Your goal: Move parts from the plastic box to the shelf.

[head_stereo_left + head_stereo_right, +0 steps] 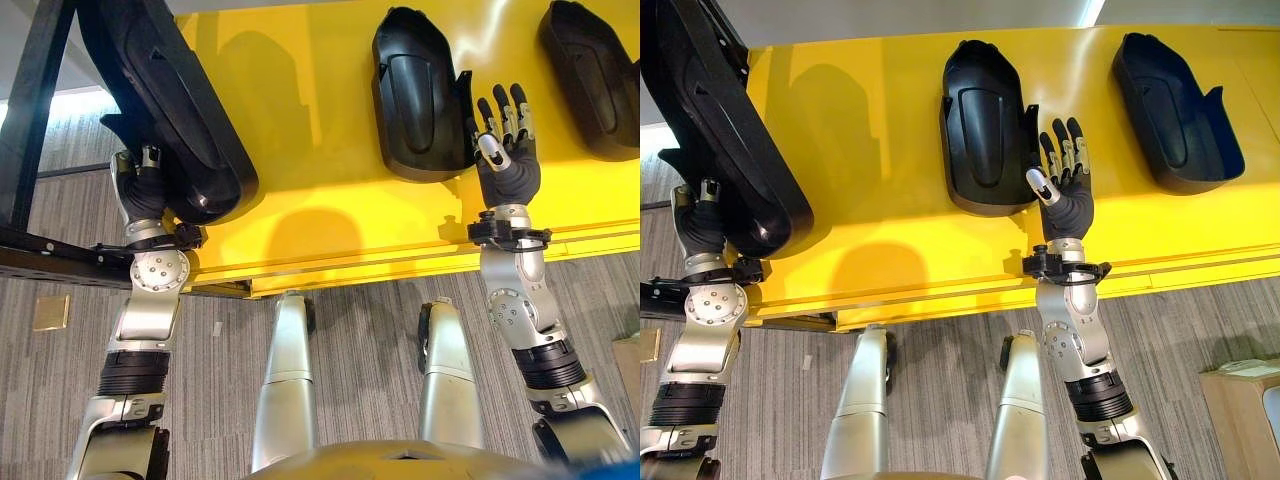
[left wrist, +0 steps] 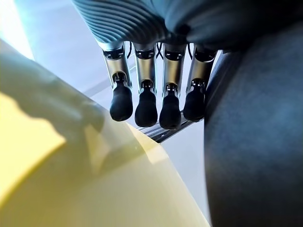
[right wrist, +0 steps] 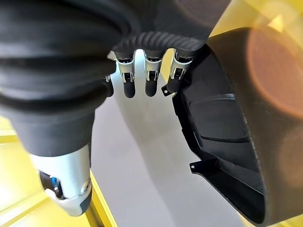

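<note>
Under your camera sits the yellow shelf [image 1: 940, 250], with grey striped carpet [image 1: 940, 380] in front of it and a black frame [image 1: 40, 120] off to its left end. A small tan square [image 1: 50, 312] lies on the carpet by the left arm, and a light wooden box corner [image 1: 1240, 400] pokes in at the far right.

You've got three black moulded parts going. The middle part [image 1: 985, 130] lies flat on the shelf, and the far part [image 1: 1175, 110] lies well off to its right, also on the shelf.

Your right hand [image 1: 1065, 195] hovers over the shelf just beside the middle part's right edge, fingers straight and spread, thumb out, holding nothing. From the wrist camera the part's rim looks very close to the fingertips [image 3: 151, 87], but you can't tell if they touch.

The big part [image 1: 170, 110] hangs over the shelf's left end, tilted up. Your left hand [image 1: 145, 185] is tucked under its lower end. In its wrist view the fingers [image 2: 147, 109] hang pretty much straight right beside the dark part, not wrapped round it. The thumb's out of sight.
</note>
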Tool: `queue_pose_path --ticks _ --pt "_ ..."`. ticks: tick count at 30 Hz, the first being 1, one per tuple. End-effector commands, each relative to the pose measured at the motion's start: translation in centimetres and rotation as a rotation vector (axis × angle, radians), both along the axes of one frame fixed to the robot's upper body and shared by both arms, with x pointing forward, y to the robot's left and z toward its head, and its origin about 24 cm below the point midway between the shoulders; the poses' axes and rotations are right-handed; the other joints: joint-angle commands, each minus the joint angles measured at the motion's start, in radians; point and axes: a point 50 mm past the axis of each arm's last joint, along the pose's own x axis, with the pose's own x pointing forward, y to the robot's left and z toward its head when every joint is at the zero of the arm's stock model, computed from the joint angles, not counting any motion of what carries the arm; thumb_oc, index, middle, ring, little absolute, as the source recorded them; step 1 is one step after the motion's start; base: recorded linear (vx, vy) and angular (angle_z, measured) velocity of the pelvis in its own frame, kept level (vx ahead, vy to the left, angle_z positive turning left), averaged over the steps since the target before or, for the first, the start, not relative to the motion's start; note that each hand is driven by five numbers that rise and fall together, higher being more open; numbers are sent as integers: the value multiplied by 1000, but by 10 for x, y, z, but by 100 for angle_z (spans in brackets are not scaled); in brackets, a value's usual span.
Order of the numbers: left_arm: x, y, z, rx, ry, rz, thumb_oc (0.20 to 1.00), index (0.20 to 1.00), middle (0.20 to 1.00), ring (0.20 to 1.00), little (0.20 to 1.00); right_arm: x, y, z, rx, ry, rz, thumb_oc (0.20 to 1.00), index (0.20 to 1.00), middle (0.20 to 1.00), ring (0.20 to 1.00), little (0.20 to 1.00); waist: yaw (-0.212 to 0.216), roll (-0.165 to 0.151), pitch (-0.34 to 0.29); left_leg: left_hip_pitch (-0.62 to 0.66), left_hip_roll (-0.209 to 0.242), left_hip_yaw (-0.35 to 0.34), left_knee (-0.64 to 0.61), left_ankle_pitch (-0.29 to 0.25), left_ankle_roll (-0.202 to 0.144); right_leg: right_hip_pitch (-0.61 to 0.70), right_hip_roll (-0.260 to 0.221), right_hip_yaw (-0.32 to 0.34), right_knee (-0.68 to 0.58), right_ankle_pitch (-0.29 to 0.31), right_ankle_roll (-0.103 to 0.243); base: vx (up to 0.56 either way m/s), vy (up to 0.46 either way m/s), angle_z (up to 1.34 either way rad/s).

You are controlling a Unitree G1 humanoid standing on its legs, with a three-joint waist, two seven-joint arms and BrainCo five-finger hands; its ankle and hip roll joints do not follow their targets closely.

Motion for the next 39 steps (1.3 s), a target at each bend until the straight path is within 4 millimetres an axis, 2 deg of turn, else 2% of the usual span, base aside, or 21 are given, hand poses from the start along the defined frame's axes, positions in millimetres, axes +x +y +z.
queue_pose_path --ticks 1,10,11,16,32,33,34,35,39 --pt "3 31 -31 158 232 194 200 200 200 200 200 -8 0 38 45 -174 21 1000 1000 1000 1000 1000 2 -25 43 20 -24 53 -37 -50 58 -30 25 -22 21 -52 -109 0 0 0" --pt "2 38 -22 299 267 251 200 200 200 200 200 -8 -3 40 47 -175 12 1000 1000 1000 1000 1000 -2 -29 49 18 -26 56 -31 -56 62 -33 27 -17 27 -54 -108 0 0 0" --pt "3 39 -16 381 280 275 200 200 200 200 200 -8 -3 41 45 -179 13 1000 1000 1000 1000 1000 -4 -30 50 17 -27 57 -25 -59 62 -34 28 -16 30 -57 -108 0 0 0" --pt "1 39 -7 470 276 280 200 200 200 200 200 -8 -3 43 40 -183 12 1000 1000 1000 1000 1000 -4 -29 57 17 -28 57 -18 -64 61 -37 29 -13 40 -63 -110 7 0 -2" --pt "-3 41 -8 463 284 285 200 200 200 200 200 -8 -1 39 51 -169 31 1000 1000 1000 1000 1000 -7 -30 59 9 -26 58 -14 -63 62 -47 37 -12 43 -59 -113 1 0 -1" --pt "-3 41 -9 449 285 285 467 467 467 467 467 -8 -2 39 51 -166 28 1000 1000 1000 1000 1000 -7 -30 58 8 -27 59 -14 -63 62 -47 38 -13 43 -58 -114 0 0 0" --pt "-3 41 -9 449 285 285 570 570 570 570 570 -8 -2 39 51 -166 28 1000 1000 1000 1000 1000 -7 -30 57 8 -27 59 -14 -63 63 -47 38 -13 42 -58 -114 0 0 0" --pt "-2 41 -9 449 289 284 1000 1000 1000 1000 1000 -8 -2 39 51 -166 27 1000 1000 1000 1000 1000 -8 -30 57 8 -27 59 -14 -63 63 -48 38 -13 43 -57 -114 0 0 0" --pt "-1 41 -8 405 268 279 1000 1000 1000 1000 1000 -8 -2 38 54 -165 26 1000 1000 1000 1000 1000 -9 -30 54 6 -28 58 -12 -63 63 -47 39 -13 42 -57 -114 0 0 0"
